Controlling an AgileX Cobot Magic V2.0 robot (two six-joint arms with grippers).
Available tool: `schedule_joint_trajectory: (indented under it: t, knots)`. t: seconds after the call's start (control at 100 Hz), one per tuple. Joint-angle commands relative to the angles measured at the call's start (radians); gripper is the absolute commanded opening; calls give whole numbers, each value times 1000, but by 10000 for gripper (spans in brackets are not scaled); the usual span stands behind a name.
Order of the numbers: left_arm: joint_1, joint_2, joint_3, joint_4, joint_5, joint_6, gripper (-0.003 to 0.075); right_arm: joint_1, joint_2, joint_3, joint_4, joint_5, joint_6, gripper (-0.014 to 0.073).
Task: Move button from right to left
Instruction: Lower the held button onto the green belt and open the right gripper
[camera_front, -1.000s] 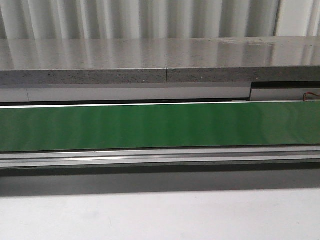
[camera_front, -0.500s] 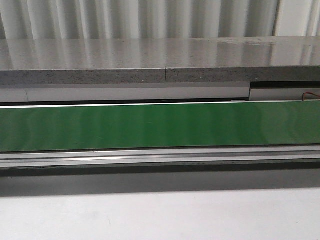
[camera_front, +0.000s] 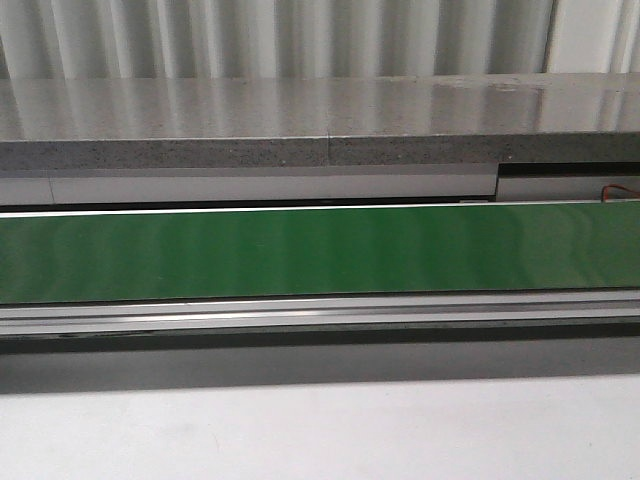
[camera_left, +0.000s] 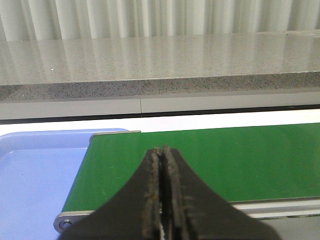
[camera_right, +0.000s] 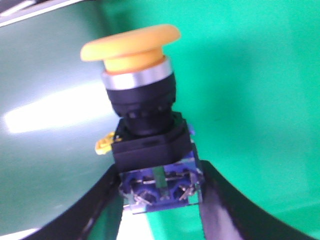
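The button (camera_right: 145, 115) shows only in the right wrist view: a yellow-orange cap (camera_right: 131, 42) on a black body with a blue contact block (camera_right: 160, 187) and a yellow side clip. My right gripper (camera_right: 161, 175) is shut on the blue block, one black finger against each side of it, over the green tray beside the belt's right end. My left gripper (camera_left: 163, 150) is shut and empty, above the left end of the green belt (camera_left: 240, 160). Neither gripper nor the button shows in the front view.
A light blue tray (camera_left: 35, 170) lies just beyond the belt's left end. The long green conveyor belt (camera_front: 320, 250) has a metal rail (camera_front: 320, 312) along its near side. A grey stone ledge (camera_front: 300, 120) runs behind it, and a white table surface (camera_front: 320, 430) lies in front.
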Motion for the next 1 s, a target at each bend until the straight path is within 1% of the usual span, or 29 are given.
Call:
schedule_joint_trajectory:
  t: [0.0, 0.13, 0.19, 0.33, 0.55, 0.7, 0.75, 0.79, 0.81, 0.84, 0.87, 0.93, 0.99]
  knots:
    - [3, -32, 39, -7, -77, -11, -20, 69, -59, -31, 6, 16, 57, 206]
    - [3, -32, 39, -7, -77, -11, -20, 194, -59, -31, 6, 32, 133, 206]
    - [3, -32, 39, -7, -77, -11, -20, 268, -57, -31, 5, 18, 164, 206]
    - [3, -32, 39, -7, -77, -11, -20, 396, -53, -31, 2, -19, 234, 206]
    - [3, -32, 39, -7, -77, -11, -20, 502, 35, -31, 2, -33, 304, 206]
    - [3, -32, 39, -7, -77, -11, -20, 518, 73, -31, 2, -43, 339, 212]
    - [3, -32, 39, -7, -77, -11, -20, 519, 74, -31, 3, -53, 339, 248]
    - [3, -32, 39, -7, -77, -11, -20, 519, 72, -31, 8, -57, 339, 310]
    - [3, -32, 39, -7, -77, -11, -20, 519, 71, -31, 12, -59, 339, 364]
    - [3, -32, 39, -7, -77, -11, -20, 519, 70, -31, 16, -62, 339, 407]
    - [3, -32, 39, -7, -77, -11, -20, 519, 68, -31, 17, -63, 339, 480]
    - [3, -32, 39, -7, -77, -11, -20, 521, 66, -31, 19, -67, 338, 587]
    - [3, -32, 39, -7, -77, -11, -20, 524, 59, -31, 18, -69, 327, 633]
